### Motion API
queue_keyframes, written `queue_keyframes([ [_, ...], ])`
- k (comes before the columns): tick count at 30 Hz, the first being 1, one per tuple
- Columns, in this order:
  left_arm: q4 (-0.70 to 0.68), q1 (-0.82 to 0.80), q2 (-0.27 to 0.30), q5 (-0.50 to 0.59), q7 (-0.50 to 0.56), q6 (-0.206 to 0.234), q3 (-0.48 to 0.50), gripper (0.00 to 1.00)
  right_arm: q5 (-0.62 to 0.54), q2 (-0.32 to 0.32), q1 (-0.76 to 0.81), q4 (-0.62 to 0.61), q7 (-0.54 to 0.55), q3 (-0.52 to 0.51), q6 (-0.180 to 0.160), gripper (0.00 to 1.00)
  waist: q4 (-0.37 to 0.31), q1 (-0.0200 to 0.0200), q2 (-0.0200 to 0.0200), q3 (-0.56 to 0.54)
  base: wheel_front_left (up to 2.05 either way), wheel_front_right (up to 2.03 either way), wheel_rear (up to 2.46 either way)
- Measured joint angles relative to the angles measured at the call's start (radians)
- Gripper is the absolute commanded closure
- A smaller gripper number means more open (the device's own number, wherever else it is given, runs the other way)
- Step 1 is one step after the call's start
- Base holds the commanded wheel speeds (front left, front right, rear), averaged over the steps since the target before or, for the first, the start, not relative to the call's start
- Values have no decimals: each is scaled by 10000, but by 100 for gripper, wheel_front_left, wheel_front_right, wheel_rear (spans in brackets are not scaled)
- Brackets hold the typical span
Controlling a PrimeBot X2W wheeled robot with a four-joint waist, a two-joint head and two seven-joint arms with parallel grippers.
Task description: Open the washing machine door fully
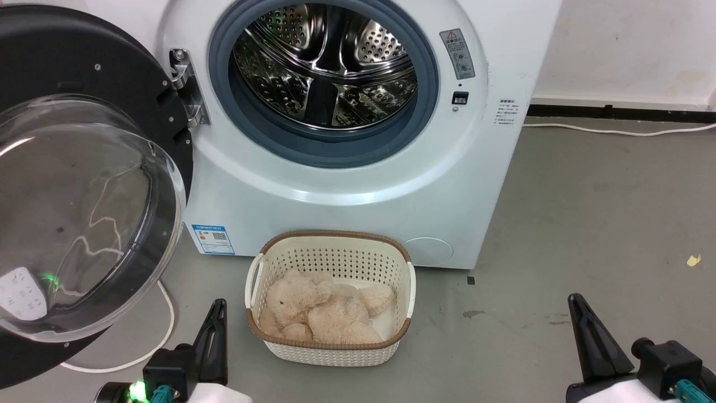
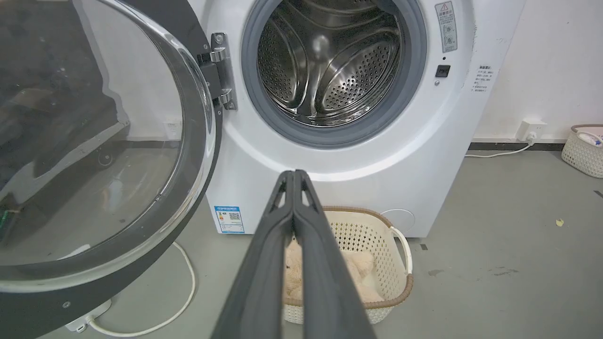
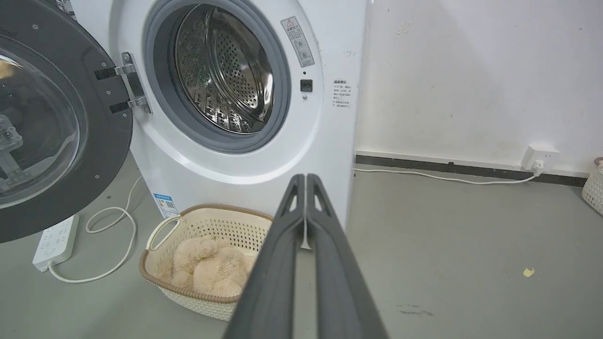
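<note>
The white washing machine (image 1: 347,184) stands ahead with its steel drum exposed inside the grey gasket. Its round black door (image 1: 67,184) with the bulging clear glass bowl is swung wide to the left on the metal hinge (image 1: 187,87). In the wrist views the door (image 2: 94,141) (image 3: 52,122) stands at the left, beside the machine (image 2: 377,155) (image 3: 264,155). My left gripper (image 1: 217,305) (image 2: 294,173) is shut and holds nothing, low at the bottom left, apart from the door. My right gripper (image 1: 576,299) (image 3: 306,176) is shut and holds nothing, at the bottom right.
A cream perforated basket (image 1: 391,252) holding a beige plush toy (image 1: 319,310) sits on the grey floor just before the machine. A white power strip (image 3: 54,240) and its cable (image 1: 165,330) lie under the door. Another cable (image 1: 615,131) runs along the right wall to a socket (image 3: 539,155).
</note>
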Motion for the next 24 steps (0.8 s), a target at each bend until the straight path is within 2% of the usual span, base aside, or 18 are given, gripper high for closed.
queue_keyframes([
  [24,-96,-155,-299,441,485,-301,382,100,-221,0,-218,-36,491,115,0,100,-37,0,0,15,0,0,0],
])
